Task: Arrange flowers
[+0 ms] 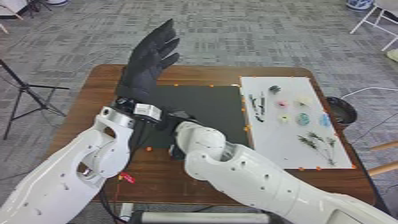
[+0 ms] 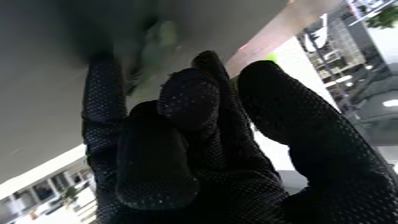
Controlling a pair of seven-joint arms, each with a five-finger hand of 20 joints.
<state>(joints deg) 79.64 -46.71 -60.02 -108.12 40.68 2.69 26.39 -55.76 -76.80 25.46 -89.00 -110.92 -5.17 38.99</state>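
My left hand (image 1: 142, 75) is open, fingers straight and pointing away over the table's far left part. My right hand (image 1: 180, 119) stands low over the black mat (image 1: 209, 100), beside the left wrist and partly hidden. In the right wrist view the right hand (image 2: 235, 187) has a blurred green shape (image 2: 160, 42) beyond it; I cannot tell whether it holds this. On the white board (image 1: 266, 150) lie a pink flower (image 1: 282, 104), a yellow flower (image 1: 284, 118), a teal flower (image 1: 303, 119), a blue flower (image 1: 324, 120) and leafy green sprigs (image 1: 315, 142).
Thin black pieces (image 1: 258, 106) lie at the board's left side. A dark round container (image 1: 341, 111) stands by the table's right edge. Orange markers line the mat and board. A black tripod (image 1: 34, 95) stands on the floor to the left, and wooden rods (image 1: 384, 146) are at the right.
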